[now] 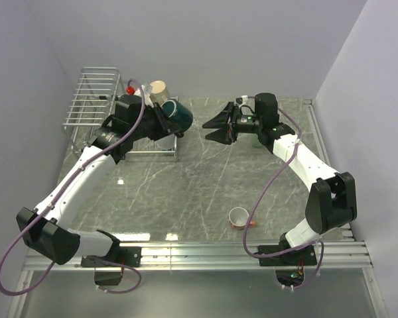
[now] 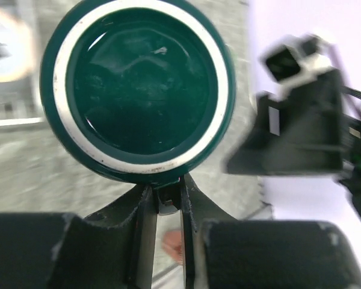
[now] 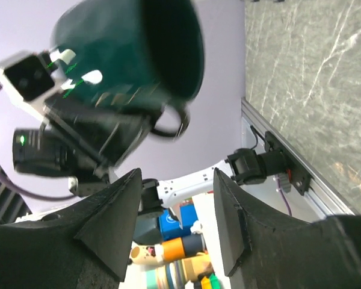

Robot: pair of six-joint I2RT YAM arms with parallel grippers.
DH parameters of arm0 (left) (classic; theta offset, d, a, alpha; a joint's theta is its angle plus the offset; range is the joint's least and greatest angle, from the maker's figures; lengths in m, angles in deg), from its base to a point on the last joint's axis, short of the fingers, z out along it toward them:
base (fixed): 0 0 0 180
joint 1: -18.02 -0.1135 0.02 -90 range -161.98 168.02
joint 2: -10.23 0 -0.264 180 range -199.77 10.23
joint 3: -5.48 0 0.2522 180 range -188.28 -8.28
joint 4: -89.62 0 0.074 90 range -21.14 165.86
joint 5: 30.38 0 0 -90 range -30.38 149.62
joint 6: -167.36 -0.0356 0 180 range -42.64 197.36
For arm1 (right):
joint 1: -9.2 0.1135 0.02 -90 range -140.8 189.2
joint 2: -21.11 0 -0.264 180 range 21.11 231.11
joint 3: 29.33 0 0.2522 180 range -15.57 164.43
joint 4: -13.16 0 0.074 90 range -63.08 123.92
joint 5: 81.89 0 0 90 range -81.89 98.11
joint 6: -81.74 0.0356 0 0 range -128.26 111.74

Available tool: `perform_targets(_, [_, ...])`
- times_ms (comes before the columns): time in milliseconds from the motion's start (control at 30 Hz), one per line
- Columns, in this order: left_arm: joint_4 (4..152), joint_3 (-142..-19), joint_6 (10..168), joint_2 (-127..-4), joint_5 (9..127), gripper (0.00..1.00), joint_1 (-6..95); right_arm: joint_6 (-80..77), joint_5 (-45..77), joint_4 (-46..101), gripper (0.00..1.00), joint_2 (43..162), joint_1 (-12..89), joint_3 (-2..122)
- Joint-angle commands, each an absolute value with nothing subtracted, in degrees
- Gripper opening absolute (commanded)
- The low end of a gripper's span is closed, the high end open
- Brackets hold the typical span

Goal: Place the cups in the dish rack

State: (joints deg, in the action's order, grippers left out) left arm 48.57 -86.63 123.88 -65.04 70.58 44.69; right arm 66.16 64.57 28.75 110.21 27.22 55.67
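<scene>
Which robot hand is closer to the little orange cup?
Right. The right gripper hangs open beyond the orange cup, nearly straight past it. The left gripper is farther off to the left, holding the dark green cup by the dish rack.

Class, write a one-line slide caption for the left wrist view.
Left gripper shut on the dark green mug, its round end filling the view.

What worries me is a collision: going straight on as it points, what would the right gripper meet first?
Probably the dark green ceramic mug held by the left gripper: the right gripper, jaws open, points at it, nothing between; depth is unclear.
</scene>
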Motion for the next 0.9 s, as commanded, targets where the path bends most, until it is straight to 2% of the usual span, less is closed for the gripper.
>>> perform_targets(0, [47.6, -89.3, 120.3, -63.5, 64.7, 0.00, 42.2, 63.1, 66.2, 30.4, 0.58, 109.0, 27.0, 56.9])
perform_targets(200, [44.1, -88.4, 118.9, -62.5, 59.8, 0.00, 38.4, 61.3, 65.9, 32.1, 0.58, 108.0, 26.3, 54.7])
perform_targets(500, [40.8, -88.3, 117.2, -66.9, 45.5, 0.00, 37.3, 58.9, 65.8, 34.4, 0.58, 107.0, 26.2, 53.3])
perform_targets(867, [46.1, -85.2, 121.0, -75.5, 39.8, 0.00, 36.7, 55.6, 64.6, 38.7, 0.57, 104.4, 26.2, 50.1])
